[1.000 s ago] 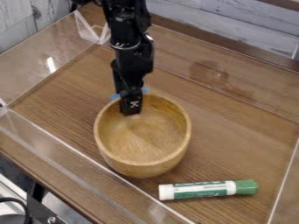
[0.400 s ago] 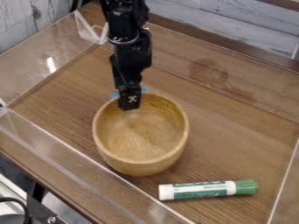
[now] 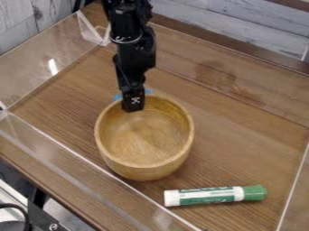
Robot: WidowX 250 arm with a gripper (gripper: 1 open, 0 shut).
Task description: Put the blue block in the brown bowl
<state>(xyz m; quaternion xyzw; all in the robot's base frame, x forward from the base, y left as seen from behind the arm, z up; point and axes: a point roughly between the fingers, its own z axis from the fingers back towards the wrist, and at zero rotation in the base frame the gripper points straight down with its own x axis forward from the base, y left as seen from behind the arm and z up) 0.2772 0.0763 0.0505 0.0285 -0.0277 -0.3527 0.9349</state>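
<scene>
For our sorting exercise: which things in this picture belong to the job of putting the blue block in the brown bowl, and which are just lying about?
Belong to the job:
blue block, barely showing behind the gripper
brown bowl

Just lying about:
white-and-green marker

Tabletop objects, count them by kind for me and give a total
Wooden bowl: 1
Blue block, only a sliver showing behind the gripper: 1
White-and-green marker: 1
Total: 3
</scene>
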